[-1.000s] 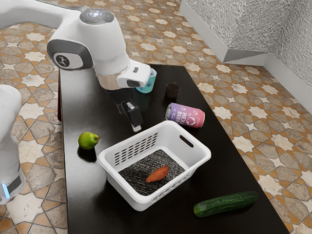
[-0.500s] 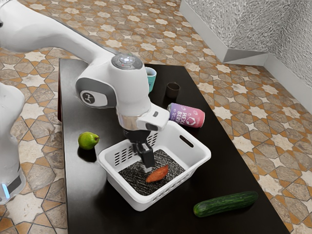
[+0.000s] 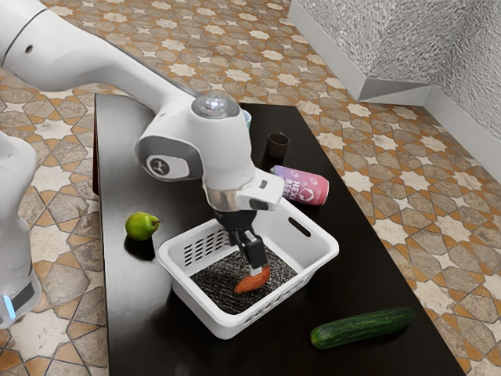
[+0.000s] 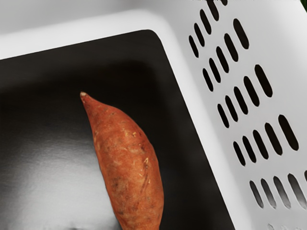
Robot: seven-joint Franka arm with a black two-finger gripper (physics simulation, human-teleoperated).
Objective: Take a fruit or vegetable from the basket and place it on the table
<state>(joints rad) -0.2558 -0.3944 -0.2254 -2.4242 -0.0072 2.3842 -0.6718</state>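
Tool (image 3: 256,268), ext. view, was down inside the white basket (image 3: 333,249), tip right at the sweet potato (image 3: 250,281); couldn't tell if spread or pinching, nor if it touched. Sweet potato lay in the basket, on its dark bottom. Pear (image 3: 142,225) sat on the surface (image 3: 137,313) nr. basket, ext. view's left; pink/purple can (image 3: 304,186) lay on its side nr. the far rim, w/ dark cup (image 3: 277,144) beyond. Teal cup (image 3: 249,120) was mostly hidden behind the arm. Cucumber (image 3: 362,327) lay apart, ext. view's right.

Wrist view: sweet potato lay w/ one tapered end visible, apart fr. the slotted basket wall.
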